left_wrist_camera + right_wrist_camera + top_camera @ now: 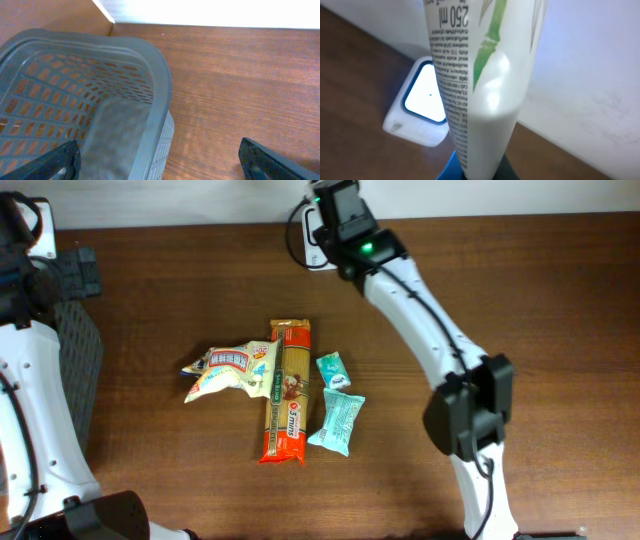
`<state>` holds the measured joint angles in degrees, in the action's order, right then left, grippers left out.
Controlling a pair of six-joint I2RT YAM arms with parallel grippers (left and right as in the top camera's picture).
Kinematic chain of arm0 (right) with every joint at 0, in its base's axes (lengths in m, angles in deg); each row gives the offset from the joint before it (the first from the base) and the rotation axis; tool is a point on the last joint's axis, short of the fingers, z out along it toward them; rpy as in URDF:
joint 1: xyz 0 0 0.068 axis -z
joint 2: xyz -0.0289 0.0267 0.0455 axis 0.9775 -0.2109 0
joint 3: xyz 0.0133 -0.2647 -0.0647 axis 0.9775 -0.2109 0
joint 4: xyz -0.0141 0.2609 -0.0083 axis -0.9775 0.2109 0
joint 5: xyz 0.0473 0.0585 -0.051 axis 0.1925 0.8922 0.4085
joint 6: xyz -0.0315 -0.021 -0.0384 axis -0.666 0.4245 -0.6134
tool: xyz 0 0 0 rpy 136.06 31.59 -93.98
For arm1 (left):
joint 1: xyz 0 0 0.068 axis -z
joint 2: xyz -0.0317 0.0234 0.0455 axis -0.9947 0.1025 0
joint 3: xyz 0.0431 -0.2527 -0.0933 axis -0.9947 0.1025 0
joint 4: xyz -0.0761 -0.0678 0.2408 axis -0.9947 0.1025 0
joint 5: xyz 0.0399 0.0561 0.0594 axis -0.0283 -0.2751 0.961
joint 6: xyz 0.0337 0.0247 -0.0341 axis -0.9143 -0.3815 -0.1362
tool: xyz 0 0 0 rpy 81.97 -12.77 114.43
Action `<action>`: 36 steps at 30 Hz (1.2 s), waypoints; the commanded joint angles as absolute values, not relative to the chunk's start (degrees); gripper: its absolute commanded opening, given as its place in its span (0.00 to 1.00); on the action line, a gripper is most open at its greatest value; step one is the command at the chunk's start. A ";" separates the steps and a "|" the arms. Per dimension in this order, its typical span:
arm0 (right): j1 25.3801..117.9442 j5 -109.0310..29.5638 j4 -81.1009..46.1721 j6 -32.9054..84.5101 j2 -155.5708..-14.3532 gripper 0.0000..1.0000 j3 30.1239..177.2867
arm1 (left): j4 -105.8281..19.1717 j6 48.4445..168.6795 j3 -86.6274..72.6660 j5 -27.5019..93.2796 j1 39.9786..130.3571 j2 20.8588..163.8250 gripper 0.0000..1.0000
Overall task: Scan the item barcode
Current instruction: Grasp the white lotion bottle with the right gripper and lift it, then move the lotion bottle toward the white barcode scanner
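One brown wooden table point(180, 290), white wall point(590, 65)

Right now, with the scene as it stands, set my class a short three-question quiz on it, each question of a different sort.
1. True or false: the left gripper is open.
2. What does the right gripper hold? A) a white tube B) a mug C) a spoon
3. Fill in: the left wrist camera looks down at a grey ____.
Key: 1 true; 2 A; 3 basket.

Wooden table point(180, 290) — packets point(285, 395), basket point(150, 65), scanner point(422, 100)
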<state>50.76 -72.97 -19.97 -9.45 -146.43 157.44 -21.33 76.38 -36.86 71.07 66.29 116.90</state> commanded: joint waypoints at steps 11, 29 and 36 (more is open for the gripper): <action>49.38 -95.89 -41.98 -36.29 -162.15 0.04 159.28 | -21.33 75.87 -37.62 70.85 66.05 116.24 0.99; 48.96 -88.92 -24.54 -20.84 -147.44 0.04 159.28 | -21.33 75.85 -37.62 70.85 66.05 116.24 0.99; 52.55 -54.30 14.09 5.96 -125.08 0.04 159.28 | -21.33 75.87 -37.62 70.85 66.05 116.24 0.99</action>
